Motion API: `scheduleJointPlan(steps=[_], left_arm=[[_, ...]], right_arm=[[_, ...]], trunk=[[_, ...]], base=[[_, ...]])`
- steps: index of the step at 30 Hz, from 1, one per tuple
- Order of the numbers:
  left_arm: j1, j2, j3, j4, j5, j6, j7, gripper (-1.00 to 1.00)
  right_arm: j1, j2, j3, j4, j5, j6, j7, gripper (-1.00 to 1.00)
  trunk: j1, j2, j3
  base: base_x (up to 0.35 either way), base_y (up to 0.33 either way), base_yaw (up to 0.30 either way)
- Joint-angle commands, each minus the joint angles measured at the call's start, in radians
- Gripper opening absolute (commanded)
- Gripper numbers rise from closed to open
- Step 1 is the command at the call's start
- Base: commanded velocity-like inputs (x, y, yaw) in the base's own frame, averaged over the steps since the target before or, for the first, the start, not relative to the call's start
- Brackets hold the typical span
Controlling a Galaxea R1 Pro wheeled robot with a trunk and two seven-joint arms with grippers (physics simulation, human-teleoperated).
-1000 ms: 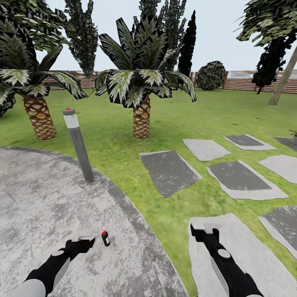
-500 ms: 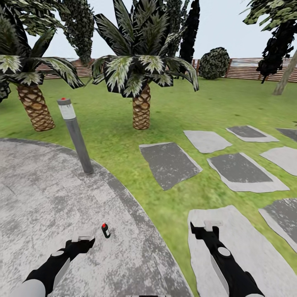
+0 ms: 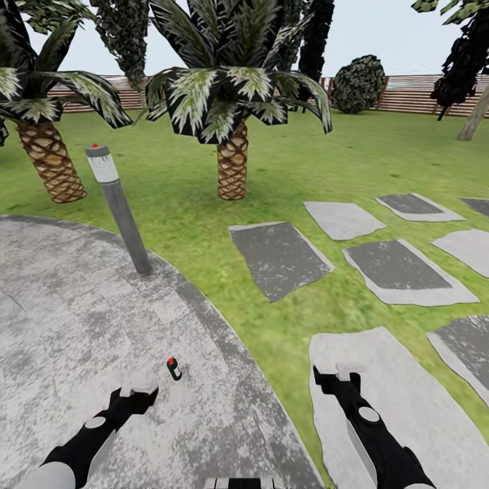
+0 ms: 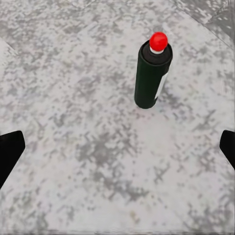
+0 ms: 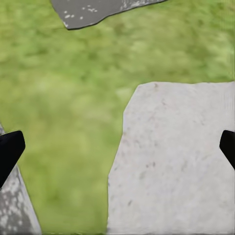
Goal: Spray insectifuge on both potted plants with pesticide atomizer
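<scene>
On the patio (image 3: pixel 81 326), pesticide atomizer (image 3: pixel 174 369) is stood upright, just ahead of left tool (image 3: pixel 138 384), spread wide, empty. Right tool (image 3: pixel 345 371) is held wide open, empty, over a stepping stone (image 3: pixel 401 387).

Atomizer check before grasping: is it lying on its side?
No, the atomizer stands upright on the paved patio, red cap on top.

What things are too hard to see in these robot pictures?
- Spray bottle: tiny in the head view, so its label cannot be read; the left wrist view shows a red cap, but the far side is hidden.
- Left gripper: its fingertips are cut off by the left wrist picture's edges.
- Right gripper: likewise cut off by the right wrist picture's edges.
- Palm tree: its top is cut off by the head picture's upper edge.
</scene>
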Motion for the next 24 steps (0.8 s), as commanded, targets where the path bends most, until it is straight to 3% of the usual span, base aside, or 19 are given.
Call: scheduleJointPlan(steps=[1,16,24], left_arm=[[-0.001,0.0,0.007,0.002,-0.006,-0.005,-0.006,1.0],[-0.001,0.0,0.007,0.009,-0.009,-0.014,0.0,1.0],[-0.001,0.0,0.006,0.009,-0.01,-0.015,0.003,1.0]], right_arm=[[0.0,0.0,-0.001,0.001,0.001,-0.003,0.0,1.0],[0.0,0.0,-0.001,0.001,0.001,-0.003,0.0,1.0],[0.0,0.0,-0.001,0.001,0.001,-0.003,0.0,1.0]], trunk=[[0.0,-0.001,-0.005],[0.007,-0.004,-0.063],[0.007,-0.004,-0.063]], base=[[0.0,0.0,0.0],[0.0,0.0,0.0],[0.0,0.0,0.0]])
